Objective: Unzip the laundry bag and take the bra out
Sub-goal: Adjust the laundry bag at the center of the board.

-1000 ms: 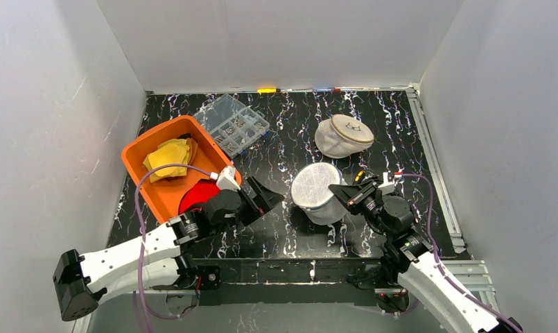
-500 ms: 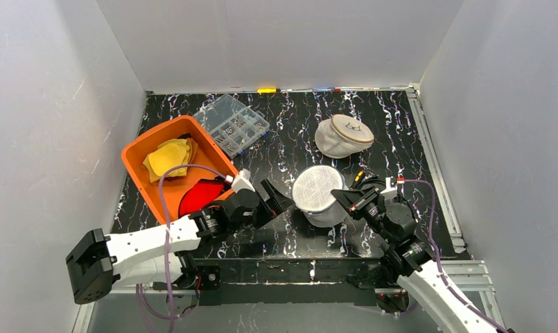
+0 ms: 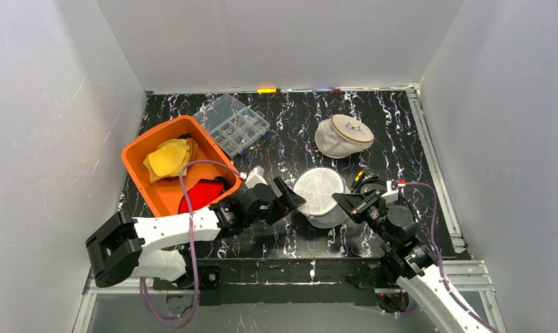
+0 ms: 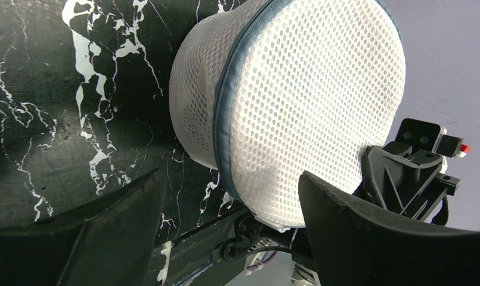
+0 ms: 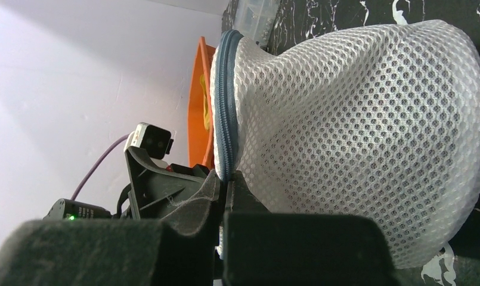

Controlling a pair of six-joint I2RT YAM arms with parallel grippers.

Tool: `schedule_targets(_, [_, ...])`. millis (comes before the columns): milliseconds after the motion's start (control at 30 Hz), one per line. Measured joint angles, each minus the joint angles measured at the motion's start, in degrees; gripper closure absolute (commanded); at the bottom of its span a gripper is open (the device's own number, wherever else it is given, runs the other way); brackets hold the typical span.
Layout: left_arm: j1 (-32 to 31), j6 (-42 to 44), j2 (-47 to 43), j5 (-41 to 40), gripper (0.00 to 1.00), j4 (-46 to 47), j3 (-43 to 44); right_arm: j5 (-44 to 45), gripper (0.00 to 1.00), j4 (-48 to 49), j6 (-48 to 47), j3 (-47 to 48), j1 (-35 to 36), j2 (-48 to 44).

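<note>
At the middle of the table (image 3: 276, 149), the white mesh laundry bag (image 3: 319, 194) stands upright. Its grey-blue zip (image 4: 224, 119) is closed along the stretch in view. Right of the bag, the right gripper (image 5: 225, 179) is pinched tight on the zip seam. Left of the bag, the left gripper (image 3: 293, 200) has its jaws spread, flanking the bag's lower edge. The mesh hides whether the bra is inside. An orange bin (image 3: 141, 149) sits well left of the bag.
</note>
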Motion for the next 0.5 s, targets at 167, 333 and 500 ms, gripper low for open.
schedule_targets(167, [0.1, 0.0, 2.7, 0.7, 0.25, 2.7, 0.1, 0.0, 0.99, -0.5, 0.0, -0.1, 0.0, 0.0])
schedule_targets(333, [2.1, 0.2, 3.9, 2.7, 0.35, 7.0, -0.4, 0.0, 0.99, -1.8, 0.0, -0.1, 0.0, -1.0])
schedule_targets(500, [4.2, 0.7, 4.3, 4.4, 0.39, 10.8, -1.2, 0.0, 0.99, -3.5, 0.0, -0.1, 0.0, -3.2])
